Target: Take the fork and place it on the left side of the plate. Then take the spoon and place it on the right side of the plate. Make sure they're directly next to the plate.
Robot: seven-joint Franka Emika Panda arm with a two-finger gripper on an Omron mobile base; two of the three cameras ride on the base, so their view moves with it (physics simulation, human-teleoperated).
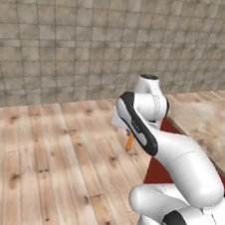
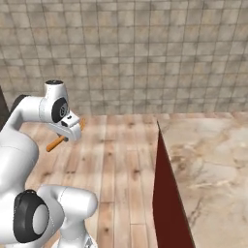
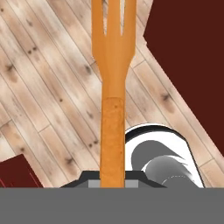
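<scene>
You have the fork clamped between the fingers, its tines toward 12 o'clock in the hand view, the handle running down to 6. It hangs in the air over the wooden floor, with open room all around it. The dark red cabinet side stands at 3 o'clock under the marbled tabletop. A tiled wall closes the far side.

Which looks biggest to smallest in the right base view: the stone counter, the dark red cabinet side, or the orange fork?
1. Stone counter, the widest area.
2. Dark red cabinet side, a tall narrow wedge.
3. Fork, a thin sliver sticking out of the claw.
</scene>
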